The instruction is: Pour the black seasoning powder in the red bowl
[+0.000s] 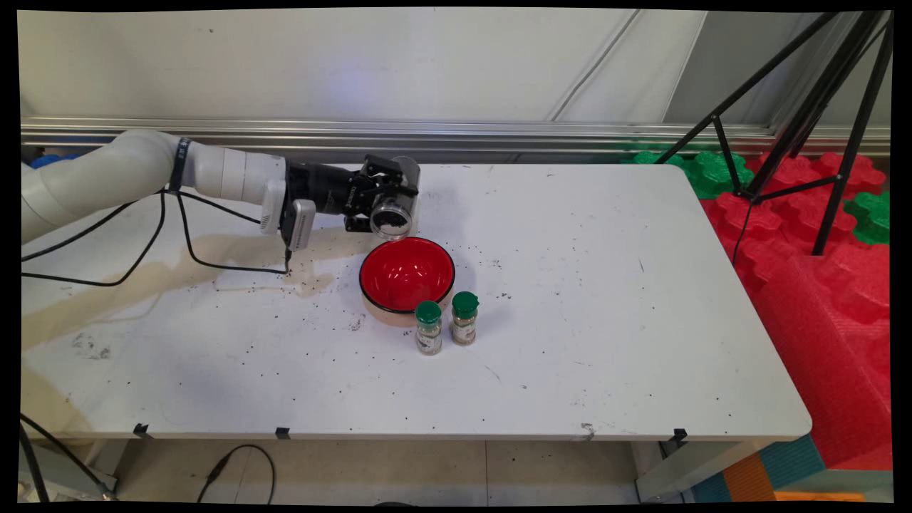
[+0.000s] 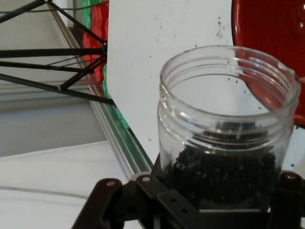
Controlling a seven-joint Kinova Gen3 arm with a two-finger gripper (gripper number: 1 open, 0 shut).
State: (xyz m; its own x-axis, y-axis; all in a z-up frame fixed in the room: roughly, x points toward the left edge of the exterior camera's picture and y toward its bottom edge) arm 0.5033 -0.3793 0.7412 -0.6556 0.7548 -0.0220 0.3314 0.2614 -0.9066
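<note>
Hand view — clear jar point(image 2: 224, 129), dark grains.

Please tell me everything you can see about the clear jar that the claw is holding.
The jar is clear plastic with a threaded neck and no lid. Dark grains fill its bottom part. The claw grips it by the body and holds it tipped on its side, mouth toward the red bowl, above the table just behind the bowl's far rim. Nothing else touches it.

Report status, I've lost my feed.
Claw shut on clear jar, tipped sideways, dark grains inside. Red bowl just below. Two green-capped shakers beyond.
</note>
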